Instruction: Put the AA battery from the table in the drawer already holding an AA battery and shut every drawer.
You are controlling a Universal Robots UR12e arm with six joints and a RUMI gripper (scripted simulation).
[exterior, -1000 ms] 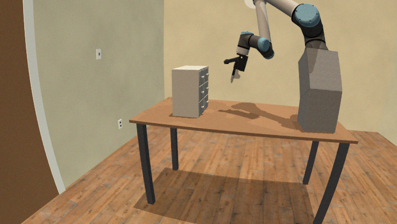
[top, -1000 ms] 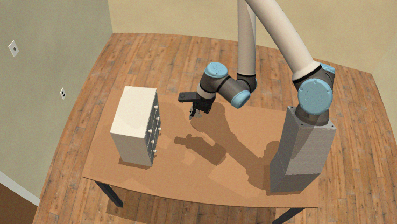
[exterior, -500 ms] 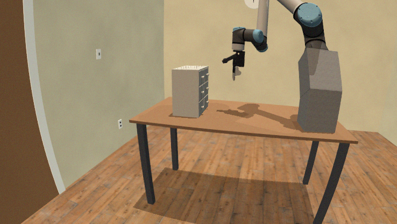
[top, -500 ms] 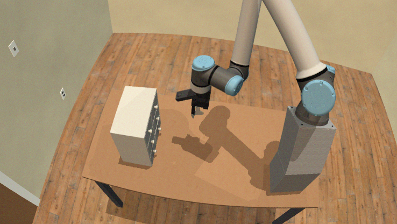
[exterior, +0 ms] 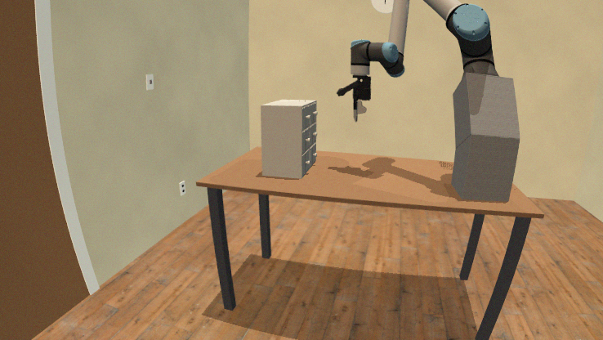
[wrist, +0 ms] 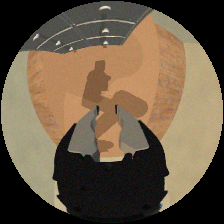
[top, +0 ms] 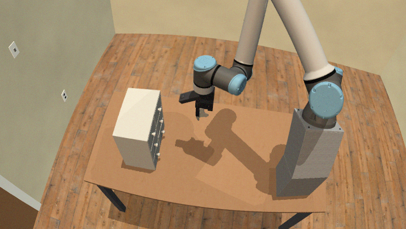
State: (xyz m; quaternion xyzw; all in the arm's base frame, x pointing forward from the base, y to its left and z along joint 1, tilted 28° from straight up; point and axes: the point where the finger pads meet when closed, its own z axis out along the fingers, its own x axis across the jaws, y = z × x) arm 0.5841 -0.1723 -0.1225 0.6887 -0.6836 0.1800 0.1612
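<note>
White chest upright on bench, drawers looking shut. Gripper above bench, before chest's drawer side, pointing down; fingertips slightly apart, nothing between. AA battery's whereabouts: cannot tell.

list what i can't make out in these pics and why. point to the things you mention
- Drawer contents: hidden behind the fronts of the chest (top: 136, 113) (exterior: 282, 141) (wrist: 90, 31), all views.
- AA battery: not discernible in any view; too small or hidden, cannot tell which.
- Arm's elbow: cut off by the upper edge, top and exterior views.
- Round white wall disc (exterior: 381, 6): cut off by the upper edge, exterior view.
</note>
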